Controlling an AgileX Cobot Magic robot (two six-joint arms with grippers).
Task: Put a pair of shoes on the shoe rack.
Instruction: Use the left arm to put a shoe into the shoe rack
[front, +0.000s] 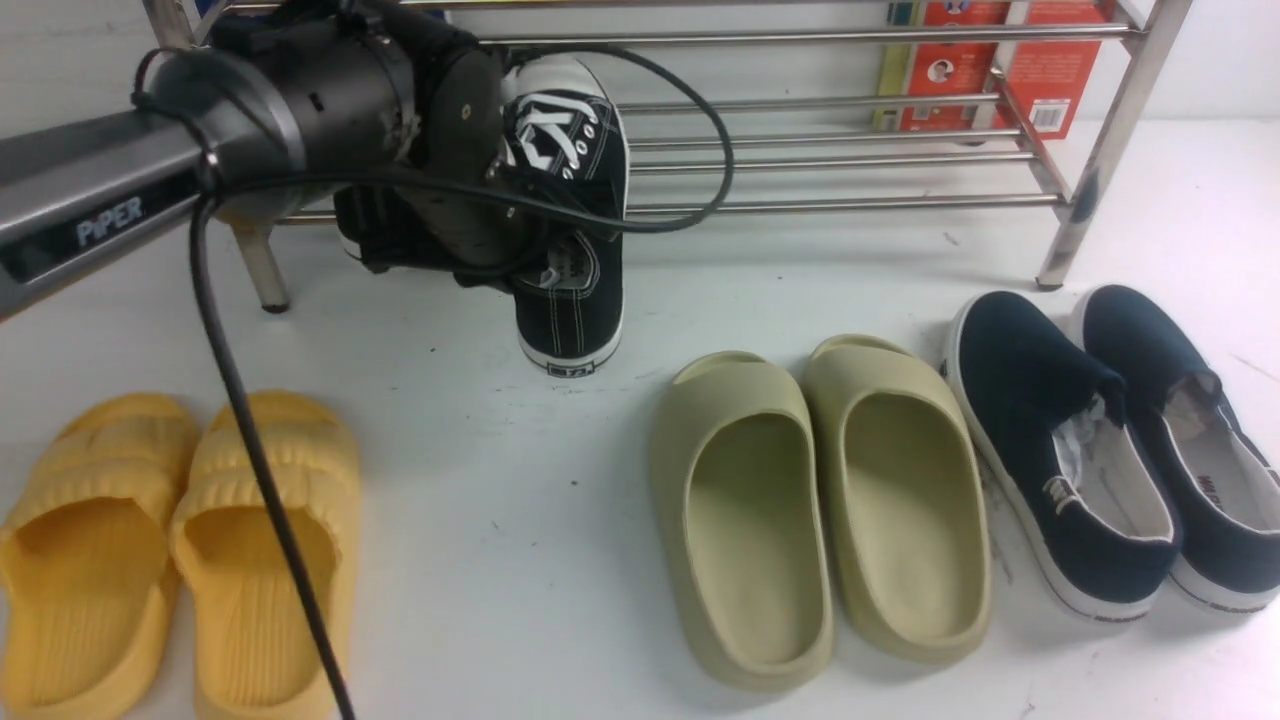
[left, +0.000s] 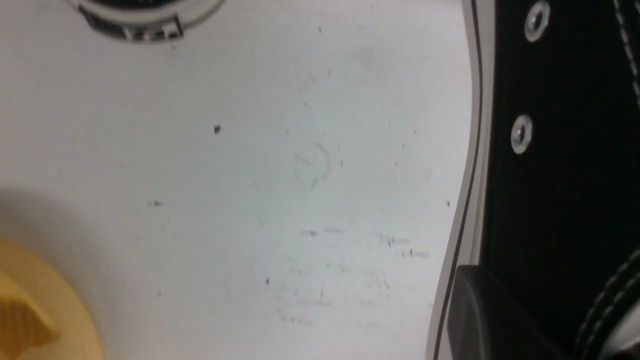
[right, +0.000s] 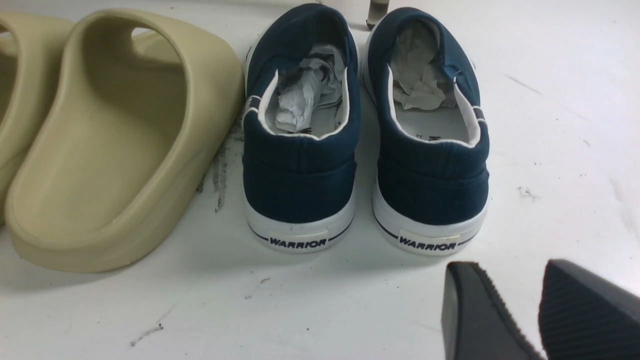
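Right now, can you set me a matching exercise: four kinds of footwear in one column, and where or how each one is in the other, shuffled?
Things:
1. yellow slides
2. olive slides
3. navy slip-ons
4. black sneaker

Places or states:
A. stuffed with paper, on the robot's right
B. held toe-up by the left tool at the rack
C. on the table, on the robot's left
D. flat in the middle

Pairs: 1-C, 2-D, 3-A, 4-B.
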